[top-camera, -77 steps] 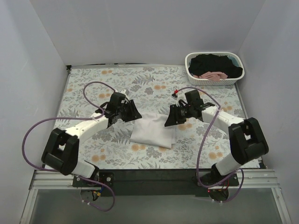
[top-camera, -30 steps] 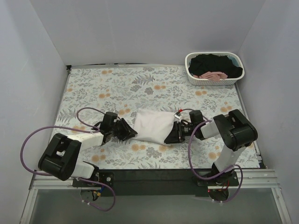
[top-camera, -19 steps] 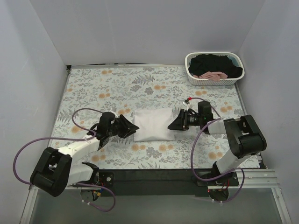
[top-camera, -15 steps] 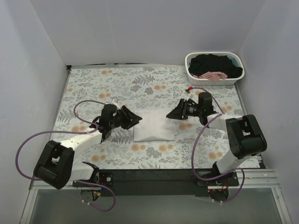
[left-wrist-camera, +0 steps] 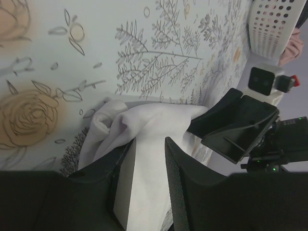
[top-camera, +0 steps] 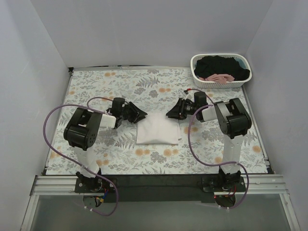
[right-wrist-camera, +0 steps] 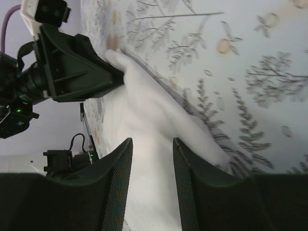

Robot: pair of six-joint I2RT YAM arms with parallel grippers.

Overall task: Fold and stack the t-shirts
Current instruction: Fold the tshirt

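A folded white t-shirt (top-camera: 158, 131) lies flat on the floral cloth in mid-table. My left gripper (top-camera: 143, 115) sits low at the shirt's far left corner, jaws partly apart. In the left wrist view the white t-shirt (left-wrist-camera: 159, 118) fills the gap of the left gripper (left-wrist-camera: 149, 140), with a rumpled corner by one fingertip (left-wrist-camera: 126, 149). My right gripper (top-camera: 169, 114) is open at the far right corner. The right wrist view shows the right gripper (right-wrist-camera: 152, 140) over the white t-shirt (right-wrist-camera: 154, 110), nothing pinched. A black t-shirt (top-camera: 219, 64) and a pink one (top-camera: 219, 77) lie in the basket.
The white lattice basket (top-camera: 216, 83) stands at the back right corner, also seen as the basket (left-wrist-camera: 274, 24) in the left wrist view. White walls close the table on three sides. Purple cables (top-camera: 192, 144) loop beside both arms. Each wrist view shows the opposite gripper across the shirt.
Both grippers have moved from the shirt's near ends up along its sides to its far corners. The shirt shifted and settled flat; it has lain still for the last half second.
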